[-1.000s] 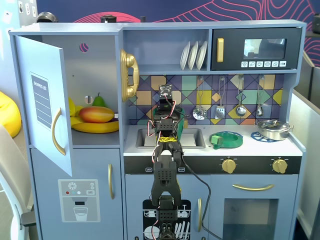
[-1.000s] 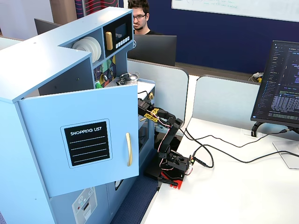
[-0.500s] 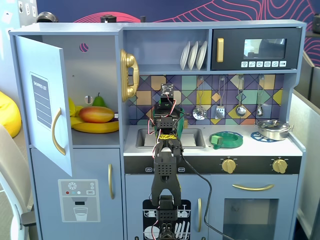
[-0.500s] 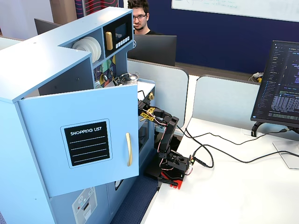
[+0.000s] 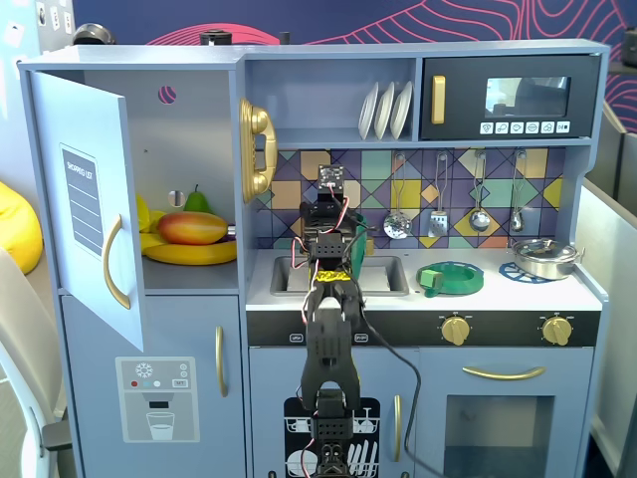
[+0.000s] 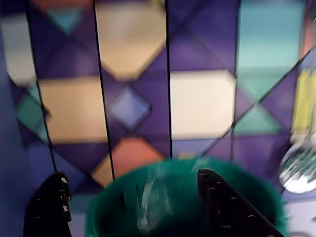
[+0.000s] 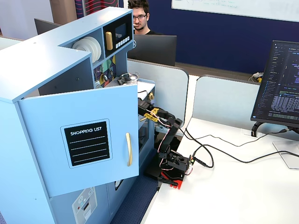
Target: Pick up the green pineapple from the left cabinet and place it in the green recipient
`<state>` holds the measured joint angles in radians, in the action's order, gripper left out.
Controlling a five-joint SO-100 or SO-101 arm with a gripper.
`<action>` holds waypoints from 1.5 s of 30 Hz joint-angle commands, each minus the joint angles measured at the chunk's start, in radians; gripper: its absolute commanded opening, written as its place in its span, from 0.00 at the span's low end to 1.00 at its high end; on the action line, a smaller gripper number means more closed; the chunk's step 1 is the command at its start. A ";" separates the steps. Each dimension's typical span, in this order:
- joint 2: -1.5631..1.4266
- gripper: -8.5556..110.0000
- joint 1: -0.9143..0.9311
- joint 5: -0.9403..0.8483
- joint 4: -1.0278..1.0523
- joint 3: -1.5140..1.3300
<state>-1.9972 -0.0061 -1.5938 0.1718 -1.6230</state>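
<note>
Wrist view: the pincer (image 6: 133,197) is spread wide and empty, both fingers over the green recipient (image 6: 168,197). In a fixed view the left cabinet (image 5: 189,179) stands open at the far left; the green pineapple cannot be made out among its fruit.

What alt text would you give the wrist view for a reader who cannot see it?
Two black gripper fingers hang apart, nothing between them, over the blurred rim of the green recipient, which fills the lower middle. Behind it is a blurred wall of coloured geometric tiles, with a shiny utensil at right.
</note>
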 commanded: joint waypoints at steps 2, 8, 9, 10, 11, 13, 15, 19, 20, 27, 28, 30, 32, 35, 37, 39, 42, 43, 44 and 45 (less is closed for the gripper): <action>-0.371 0.28 0.017 0.005 0.132 -0.158; -0.724 0.28 0.040 0.009 0.314 -0.595; -0.765 0.28 0.040 0.011 0.321 -0.664; -0.796 0.28 0.040 0.014 0.334 -0.719; -0.825 0.28 0.035 0.014 0.353 -0.767; -0.877 0.28 0.026 0.018 0.364 -0.861; -0.925 0.28 0.026 0.032 0.394 -0.934; -1.006 0.27 0.034 0.061 0.434 -1.094; -1.025 0.27 0.035 0.064 0.448 -1.127; -1.172 0.27 0.029 0.110 0.508 -1.361; -1.180 0.26 0.032 0.127 0.534 -1.373; -1.180 0.26 0.023 0.172 0.603 -1.373; -1.181 0.24 0.003 0.209 0.655 -1.373; -1.181 0.22 -0.020 0.215 0.785 -1.374; -1.181 0.22 -0.023 0.196 0.894 -1.374; -1.181 0.22 -0.025 0.210 0.969 -1.374; -1.181 0.22 -0.034 0.204 1.075 -1.374; -1.181 0.22 -0.038 0.212 1.103 -1.374; -1.181 0.22 -0.040 0.215 1.129 -1.374; -1.181 0.22 -0.040 0.218 1.155 -1.374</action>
<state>-3.1845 -0.0337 -1.3867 1.2241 -3.0035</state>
